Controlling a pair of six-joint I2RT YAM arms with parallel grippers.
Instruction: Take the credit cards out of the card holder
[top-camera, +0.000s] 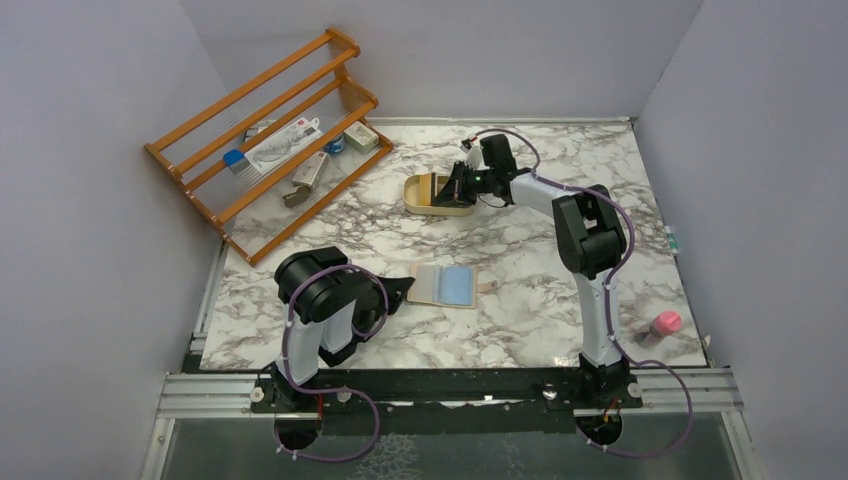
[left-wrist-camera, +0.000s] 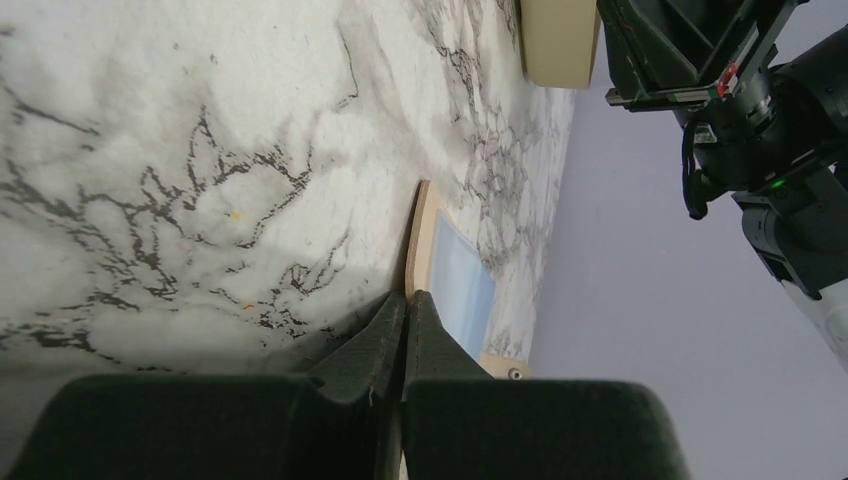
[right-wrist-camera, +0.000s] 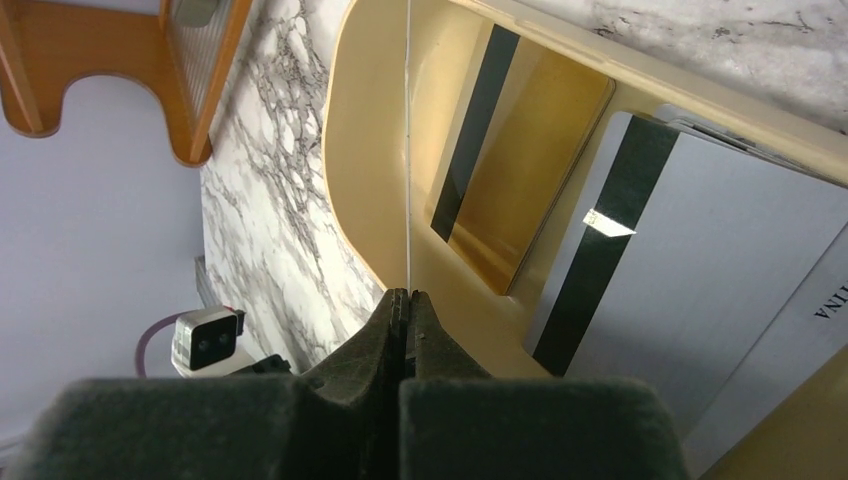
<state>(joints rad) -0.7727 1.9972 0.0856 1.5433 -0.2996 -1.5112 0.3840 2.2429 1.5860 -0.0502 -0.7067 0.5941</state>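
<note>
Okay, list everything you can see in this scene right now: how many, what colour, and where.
card holder: one, tan, open flat in front of the left arm
blue card: one, light blue, on the open card holder
tray: one, cream-yellow, mid-table toward the back
gold card: one, black stripe, in the tray
whitish cards: at least two, overlapping, black stripe on the top one, in the tray
held card: one, pale, seen edge-on above the tray
wooden rack: one, orange-brown, far left corner, small items on it
pink object: one, near right corner
table: one, white marble, grey veins
left gripper: shut, tips at the card holder's edge
right gripper: shut on the held card
</note>
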